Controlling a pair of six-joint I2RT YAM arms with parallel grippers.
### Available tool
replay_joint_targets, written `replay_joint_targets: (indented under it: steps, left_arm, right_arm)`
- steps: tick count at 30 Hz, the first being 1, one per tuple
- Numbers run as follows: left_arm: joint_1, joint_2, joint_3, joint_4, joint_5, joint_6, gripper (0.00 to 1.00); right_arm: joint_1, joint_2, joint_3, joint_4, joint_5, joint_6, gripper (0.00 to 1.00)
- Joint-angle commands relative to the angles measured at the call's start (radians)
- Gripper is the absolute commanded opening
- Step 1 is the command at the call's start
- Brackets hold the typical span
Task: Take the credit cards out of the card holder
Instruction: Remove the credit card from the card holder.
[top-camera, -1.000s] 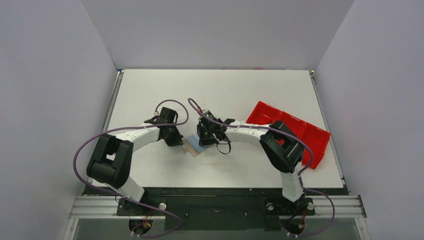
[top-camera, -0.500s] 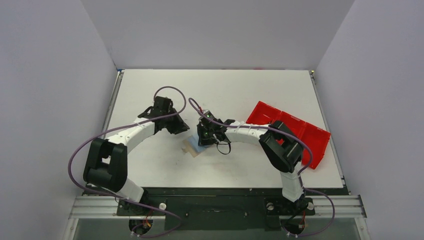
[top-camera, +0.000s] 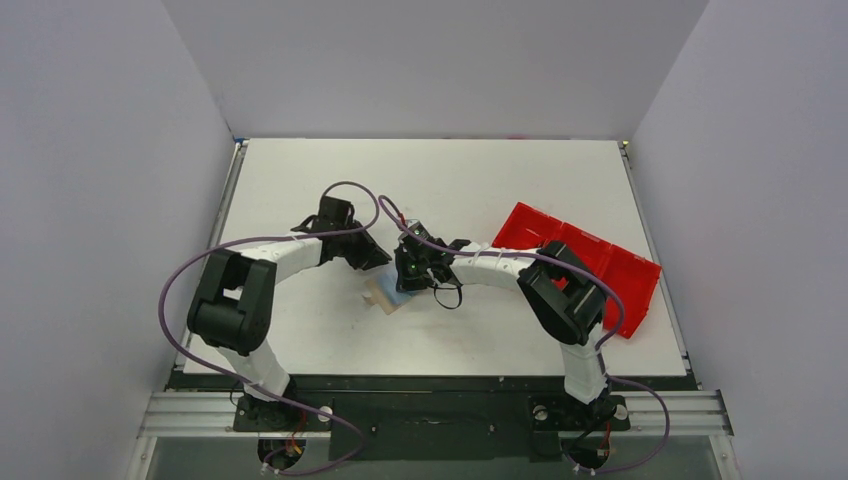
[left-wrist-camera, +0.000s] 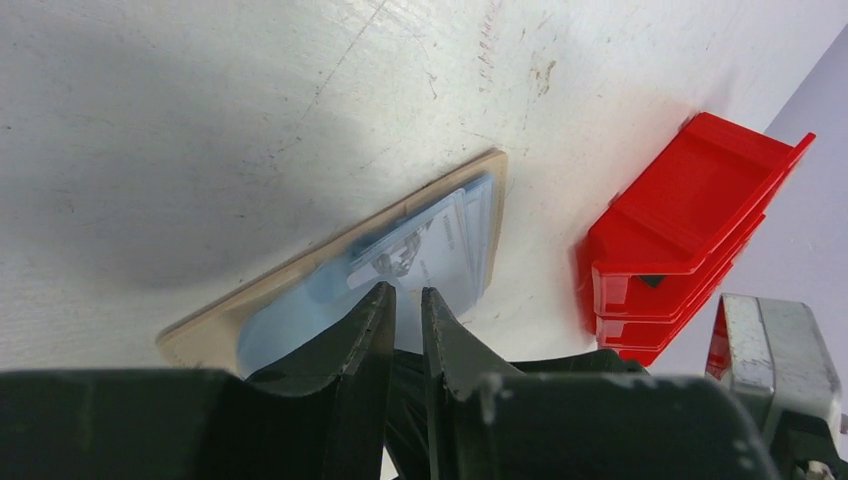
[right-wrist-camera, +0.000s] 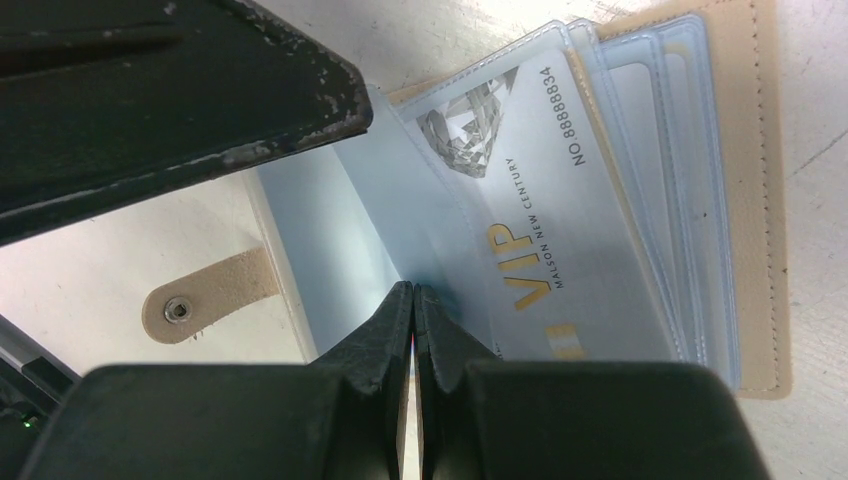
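The tan card holder lies open on the white table between both arms. In the right wrist view its tan cover frames clear blue sleeves, and a pale grey VIP credit card sits in the top sleeve. My right gripper is shut, its tips pressed onto the blue sleeve left of that card. My left gripper hovers at the holder's far edge, jaws slightly apart with nothing between them, pointing at the credit cards. From above, the left gripper is just behind-left of the right gripper.
A red compartment tray lies at the right, behind the right arm's elbow; it also shows as the red tray in the left wrist view. The holder's snap strap lies flat on the table. A black left finger looms over the holder.
The left gripper has swung back and right from the holder's left side toward its far edge and has opened a little. The right gripper and the holder have stayed put.
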Motion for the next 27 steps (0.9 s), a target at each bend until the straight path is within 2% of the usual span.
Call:
replay_joint_targets:
  steps: [1, 4, 6, 15, 18, 27]
  left_arm:
    - [0.002, 0.032, -0.003, 0.038, 0.001, -0.009, 0.12]
    - [-0.002, 0.060, -0.011, 0.012, -0.024, -0.001, 0.03]
    - [-0.004, 0.075, -0.014, -0.004, -0.039, 0.005, 0.00]
    - [-0.004, 0.076, -0.034, -0.029, -0.078, 0.031, 0.00]
    - [-0.004, 0.072, -0.040, -0.026, -0.079, 0.043, 0.00]
    - [-0.004, 0.058, -0.038, -0.017, -0.069, 0.060, 0.00]
  right_arm:
    - [-0.006, 0.009, -0.005, 0.036, 0.012, 0.000, 0.00]
    - [-0.008, 0.002, 0.001, 0.033, 0.013, -0.002, 0.00]
    - [-0.009, -0.013, 0.011, 0.023, 0.018, -0.006, 0.00]
    - [-0.063, -0.128, 0.026, -0.039, 0.034, -0.041, 0.00]
    - [-0.100, -0.167, 0.006, -0.052, 0.039, -0.052, 0.06]
    - [-0.111, -0.155, -0.011, -0.066, 0.016, -0.065, 0.10]
